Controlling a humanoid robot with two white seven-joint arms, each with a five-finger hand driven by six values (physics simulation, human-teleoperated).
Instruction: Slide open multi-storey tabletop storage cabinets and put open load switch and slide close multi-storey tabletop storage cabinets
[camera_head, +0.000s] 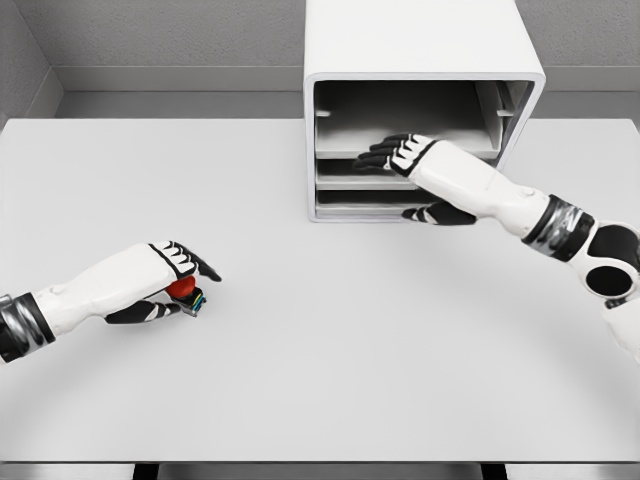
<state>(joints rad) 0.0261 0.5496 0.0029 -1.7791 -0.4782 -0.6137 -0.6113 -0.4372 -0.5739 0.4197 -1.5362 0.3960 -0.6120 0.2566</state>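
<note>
Left hand (170, 285) open around switch (186, 293), ready to grip. Right hand (405, 155) spread at cabinet (420, 60), fingers (378, 152) over drawer (350, 180), thumb beneath, for sliding.

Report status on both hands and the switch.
Left hand open around load switch at table. Right hand at cabinet drawers. Path clear.

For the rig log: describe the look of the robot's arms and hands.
Both arms have smooth white shells. The left hand and right hand have white backs with black fingers. A glossy black-and-grey band rings each forearm; the right arm also shows a black round joint behind its band.
</note>
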